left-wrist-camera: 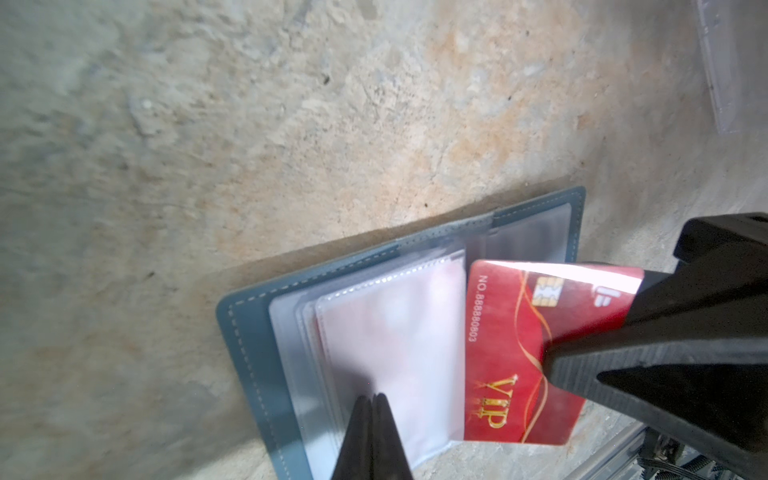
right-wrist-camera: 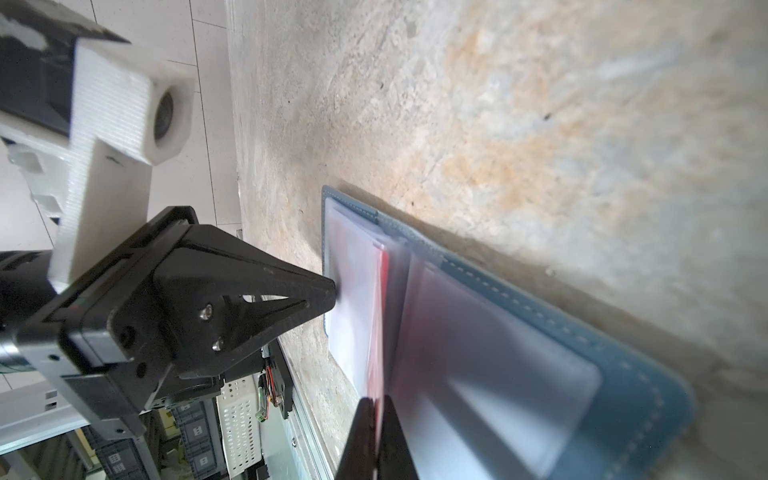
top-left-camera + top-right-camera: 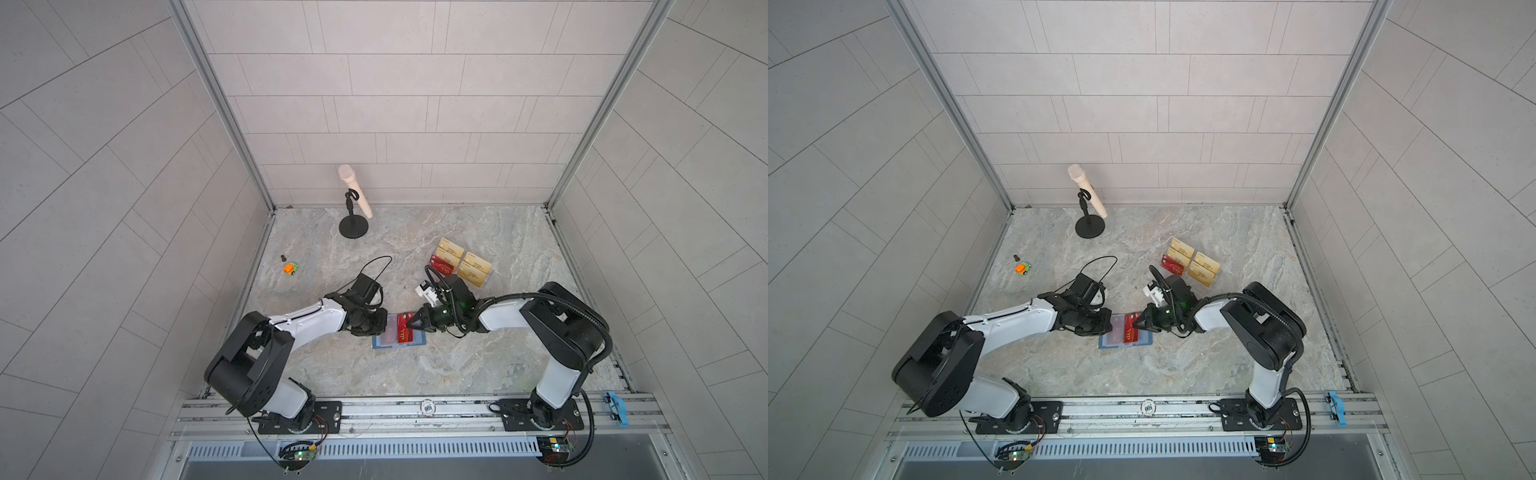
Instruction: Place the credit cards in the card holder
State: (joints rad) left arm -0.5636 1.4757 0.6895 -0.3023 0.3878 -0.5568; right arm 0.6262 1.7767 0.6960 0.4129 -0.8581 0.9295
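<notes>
The card holder (image 3: 379,343) lies open near the middle of the table (image 3: 478,357), toward its front edge, with the clear sleeves (image 1: 390,332) lying flat. The left gripper (image 1: 372,400) is closed with nothing between its fingers, and its tip presses down on the top sleeve. The right gripper (image 2: 376,402) is clamped on one end of a red card (image 1: 507,353), whose long edge meets the open side of that sleeve; whether it has entered the pocket cannot be told.

The likeliest fault is a miss at the mouth: the leaves lie stacked close together, so the card could slide between two sleeves, or over the top one, and sit loose instead of pocketed. The grip is at one end only, so resistance at the mouth could pivot the card in the pinch and jam a corner. A hard push might buckle the thin plastic or drive the whole holder across the smooth table, especially if the left tip lifts or skids. Letting go early would probably leave the card half out.

More credit cards (image 3: 441,266) wait in the acrylic stand (image 3: 490,275), toward the table's back, just right of centre, beside pale gold cards (image 3: 473,264); a shoved holder would make the later insertions harder.
</notes>
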